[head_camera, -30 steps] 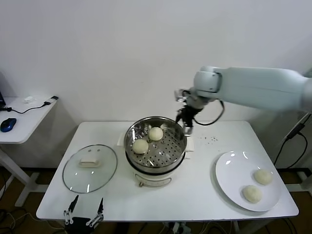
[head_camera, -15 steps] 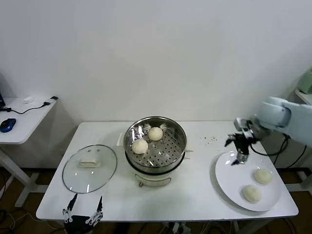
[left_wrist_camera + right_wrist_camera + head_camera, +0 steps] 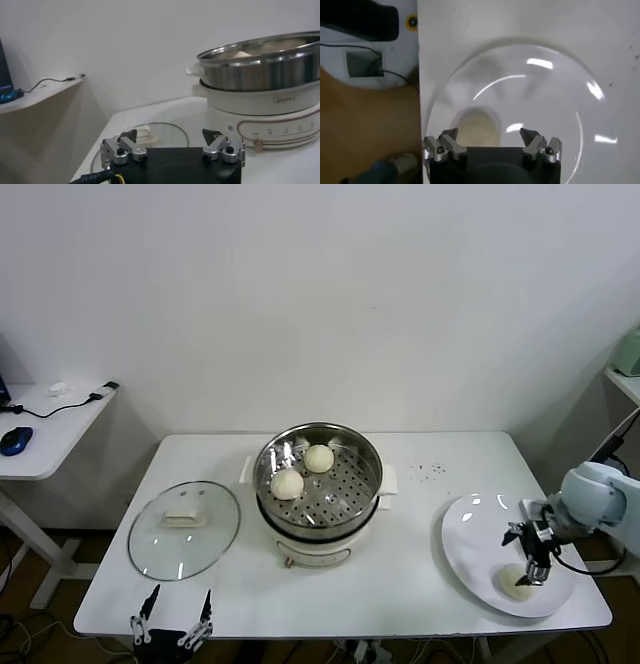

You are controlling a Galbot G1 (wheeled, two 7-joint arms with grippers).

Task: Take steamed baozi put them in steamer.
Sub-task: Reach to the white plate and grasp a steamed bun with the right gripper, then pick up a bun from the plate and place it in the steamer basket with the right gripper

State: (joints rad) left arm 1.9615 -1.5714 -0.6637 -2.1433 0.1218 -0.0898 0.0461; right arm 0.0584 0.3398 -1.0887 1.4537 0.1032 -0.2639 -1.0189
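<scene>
The steamer (image 3: 320, 502) stands mid-table with two baozi on its perforated tray, one toward the left (image 3: 288, 483) and one farther back (image 3: 319, 458). My right gripper (image 3: 530, 562) is open and hangs low over the white plate (image 3: 470, 544) at the right. It is just above a baozi (image 3: 514, 583). In the right wrist view that baozi (image 3: 477, 127) lies between the open fingertips of the right gripper (image 3: 487, 140). I see no second bun on the plate; the gripper may hide it. My left gripper (image 3: 170, 624) is open and parked at the table's front left.
The glass lid (image 3: 184, 529) lies flat left of the steamer; it also shows in the left wrist view (image 3: 145, 135) beyond the left gripper (image 3: 170, 142), with the steamer (image 3: 260, 75) beside it. The plate (image 3: 580, 125) sits close to the table's right edge. A side table stands at the far left (image 3: 50, 424).
My right arm has swung from the steamer's back rim across to the plate and lowered over the front bun. The left arm and the two buns in the steamer have not moved.
</scene>
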